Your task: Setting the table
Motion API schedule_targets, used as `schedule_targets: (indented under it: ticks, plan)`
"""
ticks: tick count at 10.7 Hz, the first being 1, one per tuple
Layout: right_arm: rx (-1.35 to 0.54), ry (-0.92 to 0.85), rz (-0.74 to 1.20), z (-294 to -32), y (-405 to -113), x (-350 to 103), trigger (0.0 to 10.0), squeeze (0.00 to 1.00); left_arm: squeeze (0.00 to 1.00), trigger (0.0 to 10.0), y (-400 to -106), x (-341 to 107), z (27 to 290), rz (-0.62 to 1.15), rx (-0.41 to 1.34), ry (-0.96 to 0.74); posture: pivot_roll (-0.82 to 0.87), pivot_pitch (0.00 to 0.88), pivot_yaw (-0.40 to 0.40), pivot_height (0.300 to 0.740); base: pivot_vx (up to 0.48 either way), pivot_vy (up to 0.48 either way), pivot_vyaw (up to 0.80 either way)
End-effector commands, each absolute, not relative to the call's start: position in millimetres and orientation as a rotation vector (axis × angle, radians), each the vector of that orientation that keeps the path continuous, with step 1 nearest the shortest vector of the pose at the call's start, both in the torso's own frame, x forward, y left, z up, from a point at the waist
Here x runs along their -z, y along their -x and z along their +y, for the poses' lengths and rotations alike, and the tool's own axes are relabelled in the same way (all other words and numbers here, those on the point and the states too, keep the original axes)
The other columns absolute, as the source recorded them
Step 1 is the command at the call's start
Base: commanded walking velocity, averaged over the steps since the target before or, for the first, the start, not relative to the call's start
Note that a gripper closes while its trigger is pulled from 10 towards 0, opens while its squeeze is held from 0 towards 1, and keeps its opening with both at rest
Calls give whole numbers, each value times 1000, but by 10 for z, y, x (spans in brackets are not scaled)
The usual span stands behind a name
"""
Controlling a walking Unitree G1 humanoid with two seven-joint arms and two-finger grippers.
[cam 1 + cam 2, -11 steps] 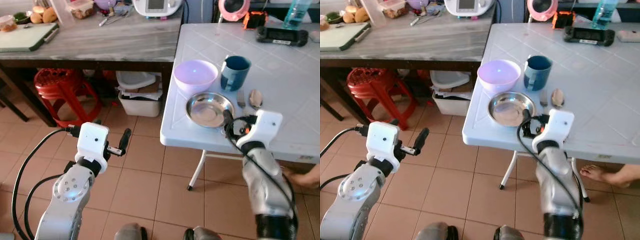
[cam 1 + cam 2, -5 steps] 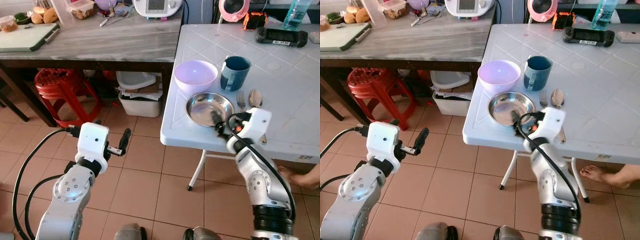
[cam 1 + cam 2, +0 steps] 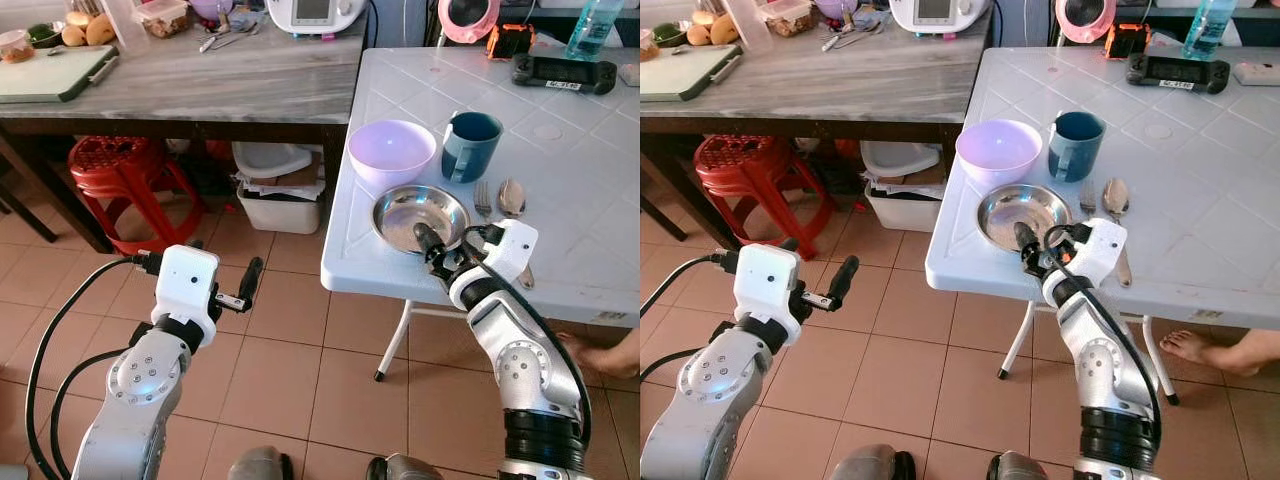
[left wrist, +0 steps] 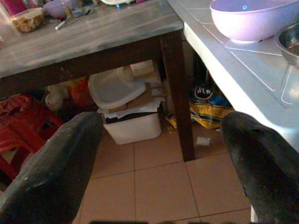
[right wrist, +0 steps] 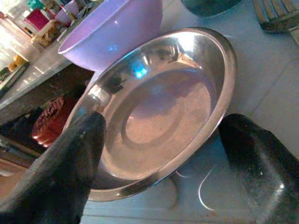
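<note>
Steel plate (image 3: 419,217): centre-right of frame, near white worktop (image 3: 580,160) front edge, beside purple bowl (image 3: 391,152).
Right pincer (image 3: 428,246): fingers spread wide over plate's near rim, holding nothing.
Left pincer (image 3: 246,284): lower left, open, empty.

A shiny steel plate (image 3: 420,217) lies flat right of frame centre, near the white desk's (image 3: 580,150) front edge. Above it stand a lilac bowl (image 3: 391,152) and blue mug (image 3: 469,145); a fork (image 3: 482,200) and spoon (image 3: 511,197) lie to its right.
</note>
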State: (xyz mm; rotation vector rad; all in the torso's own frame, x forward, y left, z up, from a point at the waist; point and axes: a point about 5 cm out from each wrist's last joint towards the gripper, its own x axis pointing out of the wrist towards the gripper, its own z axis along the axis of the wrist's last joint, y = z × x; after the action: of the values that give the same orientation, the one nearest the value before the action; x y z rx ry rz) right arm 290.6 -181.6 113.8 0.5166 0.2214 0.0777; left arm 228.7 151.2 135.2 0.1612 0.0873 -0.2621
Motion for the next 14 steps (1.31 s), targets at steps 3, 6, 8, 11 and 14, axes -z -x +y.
schedule_targets:
  ticks: [3, 6, 8, 11, 14]
  plan:
    - [-104, -598, 265, -1733, -2901, -1116, 0, 0, 0, 10000, -2275, -1332, 1520, 103, 275, -169, 103, 72, 90, 740, 0, 0, 0]
    - [-94, -668, 359, -1713, -2871, -1042, 0, 0, 0, 10000, -2274, -1332, 1501, 105, 302, -166, 103, 71, 91, 740, 0, 0, 0]
    - [-75, -672, 396, -1741, -2859, -993, 0, 0, 0, 10000, -2263, -1327, 1483, 107, 316, -163, 103, 74, 91, 740, 0, 0, 0]
    - [-66, -681, 427, -1739, -2844, -963, 0, 0, 0, 10000, -2262, -1324, 1468, 109, 331, -158, 102, 74, 90, 740, 0, 0, 0]
    - [-52, -675, 445, -1760, -2837, -942, 0, 0, 0, 10000, -2265, -1325, 1448, 108, 341, -156, 100, 74, 89, 740, 0, 0, 0]
